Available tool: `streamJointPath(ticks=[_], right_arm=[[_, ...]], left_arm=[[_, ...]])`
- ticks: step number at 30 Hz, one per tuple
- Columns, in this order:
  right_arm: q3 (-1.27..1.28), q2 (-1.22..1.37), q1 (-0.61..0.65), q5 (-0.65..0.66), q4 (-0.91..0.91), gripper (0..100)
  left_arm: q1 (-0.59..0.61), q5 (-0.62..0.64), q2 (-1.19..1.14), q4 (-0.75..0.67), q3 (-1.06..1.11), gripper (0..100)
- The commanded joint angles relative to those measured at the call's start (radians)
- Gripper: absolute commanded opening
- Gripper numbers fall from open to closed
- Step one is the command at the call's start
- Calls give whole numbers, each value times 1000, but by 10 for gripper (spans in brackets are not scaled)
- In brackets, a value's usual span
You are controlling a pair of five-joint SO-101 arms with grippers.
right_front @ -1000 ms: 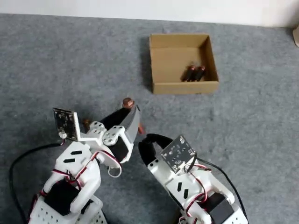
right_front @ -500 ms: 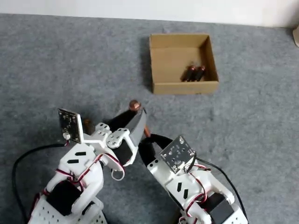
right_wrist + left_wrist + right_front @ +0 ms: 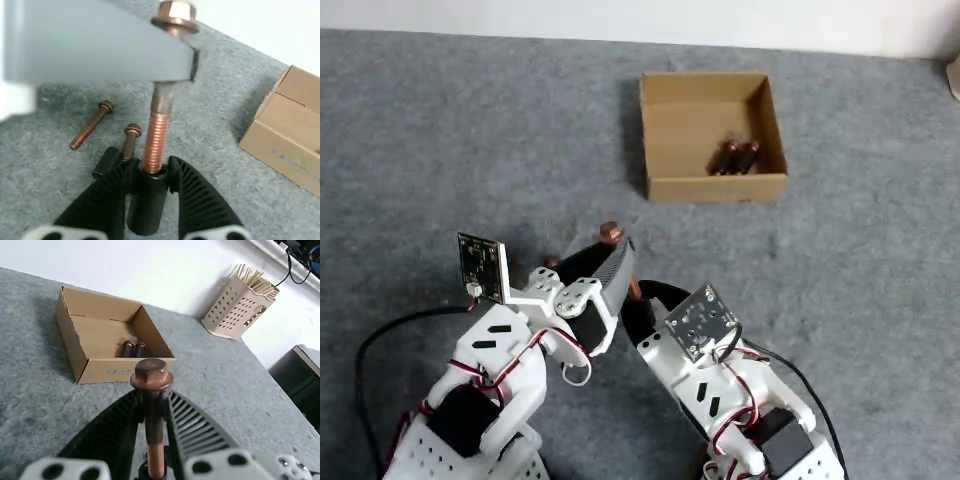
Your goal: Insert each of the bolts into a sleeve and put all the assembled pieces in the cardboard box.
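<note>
In the high view, the box (image 3: 690, 125) stands on the grey carpet (image 3: 470, 140), well apart from both arms. 2 pieces (image 3: 735, 157) lie side by side in it, against the wall that faces the arms. The left claw (image 3: 617, 250) and the right claw (image 3: 636, 292) meet in front of the arms, just beside each other. The copper head of the bolt (image 3: 611, 233) sticks out above the left claw.

In the left wrist view, the left claw (image 3: 154, 394) is closed on the shaft of the bolt (image 3: 153, 410), just under the hexagonal head. Behind it is the box (image 3: 70, 335) with the 2 pieces (image 3: 134, 347) inside. A wooden holder (image 3: 235, 307) full of thin sticks stands farther back, near the white wall.

In the right wrist view, the right claw (image 3: 151, 167) grips a black sleeve (image 3: 146, 205), which stands upright between its fingers. The bolt (image 3: 159, 125) hangs above it with the head up, and its threaded end is at the mouth of the sleeve, as it seems just inside. A grey finger (image 3: 100, 45) of the left claw presses the shaft from the side. On the carpet behind lie 2 loose bolts (image 3: 91, 125) (image 3: 130, 140) and a spare sleeve (image 3: 106, 162), close together. A corner of the box (image 3: 285, 125) is at the edge.
</note>
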State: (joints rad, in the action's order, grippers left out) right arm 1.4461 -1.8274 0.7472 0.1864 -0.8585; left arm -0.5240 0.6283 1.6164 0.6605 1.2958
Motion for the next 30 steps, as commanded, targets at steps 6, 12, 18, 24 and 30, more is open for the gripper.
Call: streamJointPath(ticks=[6, 12, 18, 24, 30], right_arm=[[-10, -8, -7, 20, 5, 5], [-10, -8, -7, 18, 7, 5], [-16, -8, 44, 18, -12, 5], [-42, -8, 45, 23, -15, 5], [-53, -8, 4, 20, -10, 5]], left_arm=[[-16, 6, 2, -2, -1, 4], [-19, 5, 4, -3, 30, 4], [-13, 3, 5, -3, 31, 4], [-16, 8, 5, 0, 39, 4], [-27, 6, 12, -2, 99, 4]])
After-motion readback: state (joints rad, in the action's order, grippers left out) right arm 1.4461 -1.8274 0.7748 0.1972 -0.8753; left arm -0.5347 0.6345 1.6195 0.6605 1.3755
